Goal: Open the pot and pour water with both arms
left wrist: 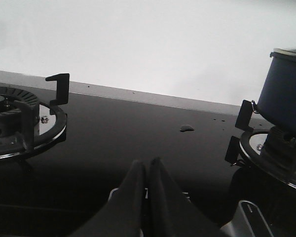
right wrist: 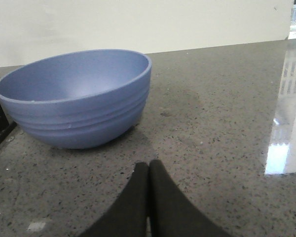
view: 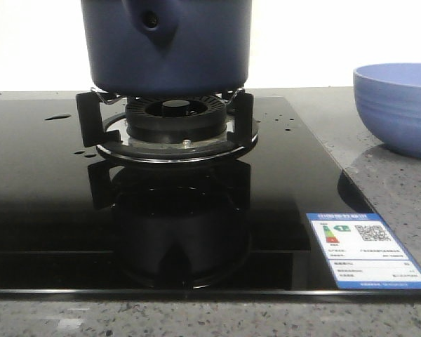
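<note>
Pot (view: 167, 45) sits on the burner (view: 170, 119) of the black cooktop (view: 49, 210); water (left wrist: 186, 128) drops lie beside that burner. Left hand (left wrist: 147, 170) and right hand (right wrist: 148, 173) are both pressed together, empty, the right near a blue bowl (right wrist: 76, 98) on the surface (right wrist: 212, 113).

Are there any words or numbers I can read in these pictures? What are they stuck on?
Sticker on the front right corner of the black glass cooktop: blue and white, with coloured bars and a QR code, but its print is too small and blurred to read.
Pot, bowl and stone counter: no words, numbers or signs to be seen.
</note>
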